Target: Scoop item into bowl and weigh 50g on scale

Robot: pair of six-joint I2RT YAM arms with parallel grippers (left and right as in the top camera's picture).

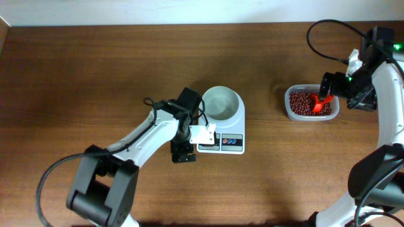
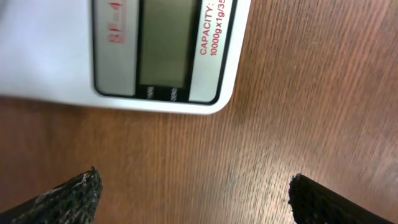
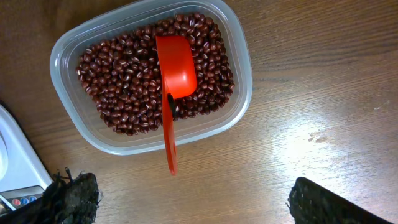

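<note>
The white bowl (image 1: 220,103) stands empty on the white scale (image 1: 222,142), whose blank display fills the top of the left wrist view (image 2: 161,50). The red-brown beans (image 1: 302,102) lie in a clear plastic tub (image 1: 287,112). A red scoop (image 3: 176,74) rests on the beans (image 3: 118,93), its handle sticking out over the tub's rim (image 3: 242,93). My right gripper (image 3: 193,199) is open and empty, above the table just short of the handle's tip. My left gripper (image 2: 196,196) is open and empty over bare table beside the scale's display edge (image 1: 184,153).
A corner of the scale shows at the lower left of the right wrist view (image 3: 12,168). The tub stands to the right of the scale with a gap of wooden table between them. Black cables loop near both arms.
</note>
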